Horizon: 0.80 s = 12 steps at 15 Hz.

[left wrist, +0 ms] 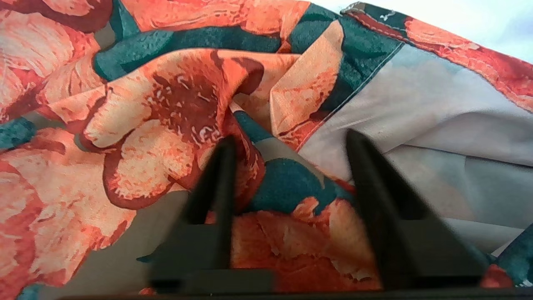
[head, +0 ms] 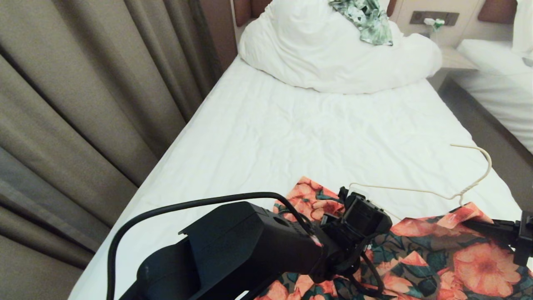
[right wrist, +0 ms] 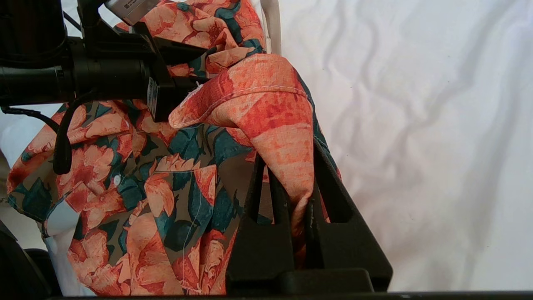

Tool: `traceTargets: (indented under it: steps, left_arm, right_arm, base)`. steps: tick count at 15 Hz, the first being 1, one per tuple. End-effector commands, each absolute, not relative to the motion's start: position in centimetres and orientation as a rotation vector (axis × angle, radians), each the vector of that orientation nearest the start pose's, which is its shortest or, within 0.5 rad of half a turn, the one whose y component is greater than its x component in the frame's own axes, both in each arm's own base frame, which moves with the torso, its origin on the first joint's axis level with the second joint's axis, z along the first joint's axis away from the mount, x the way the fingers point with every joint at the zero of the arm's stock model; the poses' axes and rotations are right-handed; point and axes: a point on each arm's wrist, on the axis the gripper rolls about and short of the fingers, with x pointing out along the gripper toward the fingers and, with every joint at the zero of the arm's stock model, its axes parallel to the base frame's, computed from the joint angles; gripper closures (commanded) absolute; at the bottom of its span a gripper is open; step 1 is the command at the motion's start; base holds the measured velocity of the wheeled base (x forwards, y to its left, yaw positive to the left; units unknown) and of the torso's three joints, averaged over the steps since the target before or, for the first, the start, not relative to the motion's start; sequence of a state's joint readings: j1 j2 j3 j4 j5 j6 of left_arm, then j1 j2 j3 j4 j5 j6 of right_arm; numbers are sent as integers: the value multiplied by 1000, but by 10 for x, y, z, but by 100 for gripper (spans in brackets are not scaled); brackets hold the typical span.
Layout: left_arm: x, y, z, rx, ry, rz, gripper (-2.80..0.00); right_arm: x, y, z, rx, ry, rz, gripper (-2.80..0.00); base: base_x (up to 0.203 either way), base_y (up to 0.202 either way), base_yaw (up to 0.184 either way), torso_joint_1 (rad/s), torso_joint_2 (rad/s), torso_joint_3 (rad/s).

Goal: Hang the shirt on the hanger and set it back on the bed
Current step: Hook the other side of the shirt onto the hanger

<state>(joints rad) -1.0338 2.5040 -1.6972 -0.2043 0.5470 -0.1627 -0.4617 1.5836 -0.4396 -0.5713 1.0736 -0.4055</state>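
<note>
Where the white sheet of the bed (head: pixel 291 137) meets the near edge of the head view, the shirt (head: pixel 433 258) lies crumpled, its orange flowers on dark green and brown facing up and pale inner fabric showing at an open edge.

Item 1, hanger (head: pixel 454 193): thin cream wire, lying on the sheet just beyond the shirt, hook curving toward the right side of the bed, one shoulder end disappearing behind the left arm; the neck touches the raised collar fold.

Item 2, left gripper (left wrist: pixel 287 141): low over the middle of the shirt, its 2 black fingers (left wrist: pixel 220 175) parted about halfway, straddling a ridge of bunched cloth; nothing is pinched between them.

Item 3, right gripper (right wrist: pixel 291 196): at the right edge of the shirt, clamped tight on a raised fold of orange cloth that stands up between its fingers.

Item 4, duvet (head: pixel 333 54): bunched white heap at the head of the bed, with a green leafy garment (head: pixel 366 18) draped on top.

Item 5, curtain (head: pixel 83 104): grey-brown folds along the left side of the bed.

Item 6, second bed (head: pixel 495 71): white, at far right.
</note>
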Motion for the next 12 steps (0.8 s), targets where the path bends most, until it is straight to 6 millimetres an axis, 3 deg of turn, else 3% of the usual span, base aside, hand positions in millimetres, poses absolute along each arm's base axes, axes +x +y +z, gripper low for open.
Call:
traceTargets:
  steps: [1, 6, 12]
  left_arm:
    - [266, -422, 46, 278, 465, -428, 0]
    - [266, -421, 54, 263, 453, -425, 0]
    - [259, -410, 117, 185, 369, -437, 0]
  right_arm:
    - [207, -81, 124, 12, 281, 668, 0]
    - [205, -80, 127, 5, 272, 669, 0]
    - [198, -71, 162, 14, 195, 691, 0]
  base:
    - [0, 0, 0, 0, 0, 0]
    - [0, 0, 0, 0, 0, 0]
    - [0, 0, 0, 0, 0, 0]
